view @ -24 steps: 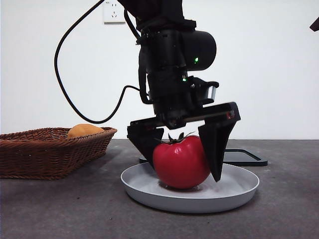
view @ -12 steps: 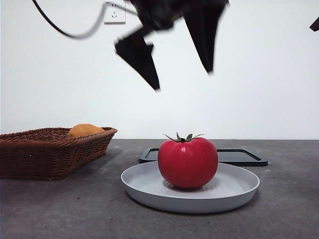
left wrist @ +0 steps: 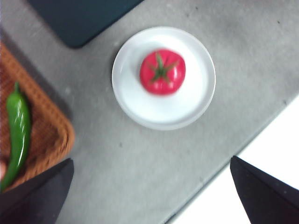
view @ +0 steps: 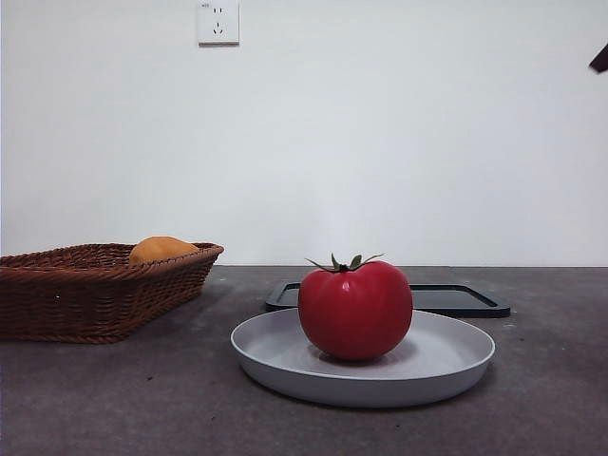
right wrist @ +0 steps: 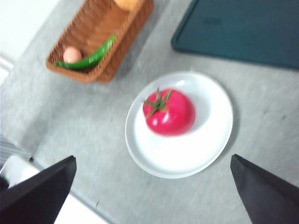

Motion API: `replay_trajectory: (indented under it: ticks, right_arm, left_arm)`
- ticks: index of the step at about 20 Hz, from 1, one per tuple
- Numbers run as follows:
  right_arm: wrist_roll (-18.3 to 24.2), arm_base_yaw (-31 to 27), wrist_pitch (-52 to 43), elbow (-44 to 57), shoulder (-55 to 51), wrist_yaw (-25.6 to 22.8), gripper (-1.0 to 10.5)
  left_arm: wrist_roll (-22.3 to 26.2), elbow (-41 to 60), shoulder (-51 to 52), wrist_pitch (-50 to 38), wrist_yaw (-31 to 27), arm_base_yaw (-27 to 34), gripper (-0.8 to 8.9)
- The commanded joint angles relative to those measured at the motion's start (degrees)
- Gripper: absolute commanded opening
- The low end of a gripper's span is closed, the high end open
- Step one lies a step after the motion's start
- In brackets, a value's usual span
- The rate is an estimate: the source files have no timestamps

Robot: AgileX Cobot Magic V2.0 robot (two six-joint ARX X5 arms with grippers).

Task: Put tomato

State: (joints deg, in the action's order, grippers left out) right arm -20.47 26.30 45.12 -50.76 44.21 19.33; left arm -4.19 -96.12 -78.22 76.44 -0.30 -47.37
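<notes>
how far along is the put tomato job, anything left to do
It looks done. The tomato sits upright on the white plate, stem up, with nothing touching it. Nothing is in hand: the left hand and right hand are both open, empty and high above the table, and the front view shows only a black tip at its top corner. Nothing visible remains to do.

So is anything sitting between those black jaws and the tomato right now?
Nothing visible. The tomato sits alone on the white plate, and both wrist views look down on it across open space, with the wicker basket off to one side.
</notes>
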Motion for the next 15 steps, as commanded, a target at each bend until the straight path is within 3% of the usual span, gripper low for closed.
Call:
replay_trajectory:
  ticks: [1, 7, 15]
  right_arm:
    - [0.0, 1.6, 0.0, -1.1, 3.8, 0.3, 6.0]
    - [1.4, 5.9, -0.1, -1.4, 17.0, -0.6, 6.0]
    - [4.7, 9.3, 0.1, -12.2, 33.0, -8.7, 6.0]
  left_arm:
    - [-1.5, 5.6, 6.8, -2.4, -0.4, -0.3, 6.75]
    - [-4.8, 19.8, 24.1, -8.3, -0.4, -0.3, 6.75]
    - [-8.8, 37.0, 37.7, -15.7, -0.4, -0.3, 6.75]
